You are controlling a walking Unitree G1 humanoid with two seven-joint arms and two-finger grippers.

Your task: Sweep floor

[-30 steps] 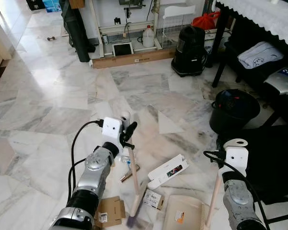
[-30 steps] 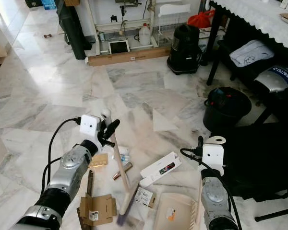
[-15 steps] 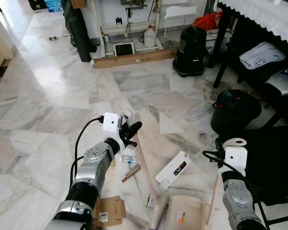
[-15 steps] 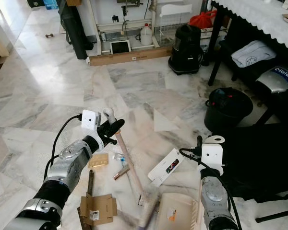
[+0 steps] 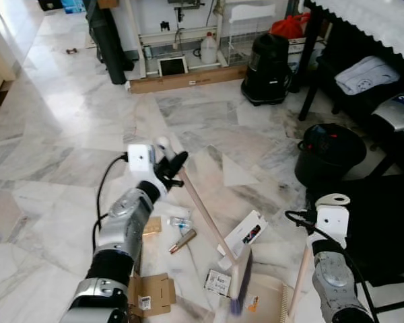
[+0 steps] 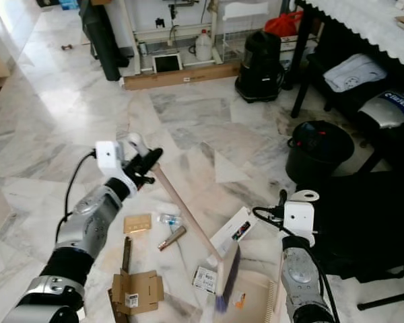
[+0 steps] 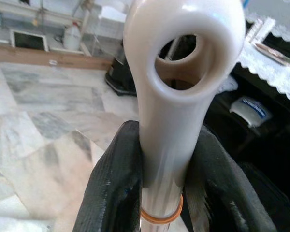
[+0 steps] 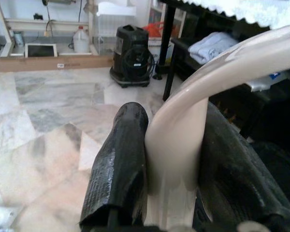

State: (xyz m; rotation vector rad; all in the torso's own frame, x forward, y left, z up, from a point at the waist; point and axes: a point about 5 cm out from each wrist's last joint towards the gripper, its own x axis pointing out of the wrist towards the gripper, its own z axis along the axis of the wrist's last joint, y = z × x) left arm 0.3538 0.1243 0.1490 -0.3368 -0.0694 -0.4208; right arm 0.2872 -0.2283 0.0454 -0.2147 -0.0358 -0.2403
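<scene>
Marble floor (image 5: 67, 134), one broom (image 5: 209, 222), one dustpan (image 5: 269, 306), two cartons

On the marble floor there is one broom (image 5: 212, 229), one dustpan (image 5: 266, 303) and two grippers: the left gripper (image 5: 170, 164) and the right gripper (image 8: 171, 159). The litter near the robot counts as one white box (image 5: 244, 235), one small label card (image 5: 217, 282), one flattened cardboard piece (image 5: 153, 295), one tan card (image 6: 137, 223), one small clear bottle (image 5: 180, 221) and one brown tube (image 5: 182, 241). At the right stands one black bucket (image 5: 330, 155). Farther off there is one black vacuum cleaner (image 5: 269, 60), one white jug (image 5: 208, 50) and one long cardboard box (image 5: 188, 78).
</scene>
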